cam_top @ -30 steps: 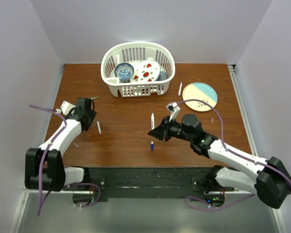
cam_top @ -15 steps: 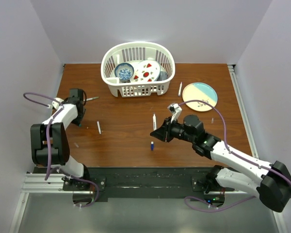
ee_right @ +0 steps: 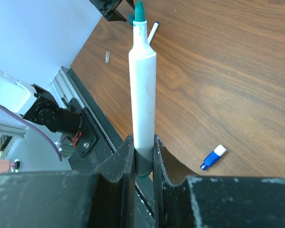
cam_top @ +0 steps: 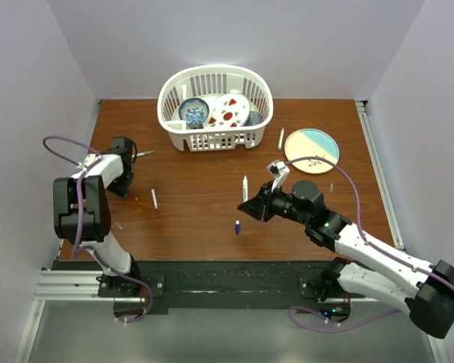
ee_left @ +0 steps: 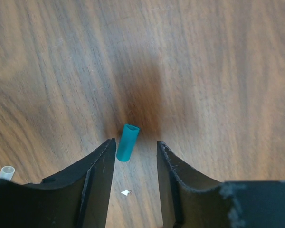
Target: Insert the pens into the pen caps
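Supervisor: Status on the left arm?

Operator: I have the left gripper (ee_left: 133,154) low over the table (ee_left: 218,71), its jaws partway apart and gripping nothing. A teal cap (ee_left: 128,142) lies flat on the wood in the gap between them. It sits nearer the finger on the left of my wrist view than the other one. I can't tell whether it touches that finger.

Supervisor: And the right?

Operator: The right gripper (ee_right: 144,152) is clamped tight on a white pen (ee_right: 142,90), pinching the lower end of the barrel. The rest of the pen stands out past the fingers, with its green tip bare. From the top camera I see that arm reaching over the middle of the table, with the pen pointing toward the back wall. The two grippers are well apart.

Supervisor: Where are the other pieces?

Operator: A blue cap (cam_top: 237,226) with a white end lies on the table near the right gripper, toward the near edge, and nothing touches it. A second pen (cam_top: 153,198) lies on the wood to the right of my left arm. A third pen (cam_top: 281,138) lies just beside the plate (cam_top: 312,150), on its left. A thin grey pen (cam_top: 143,153) lies close to the left arm, toward the back. The white basket (cam_top: 174,128) of dishes stands at the back centre.
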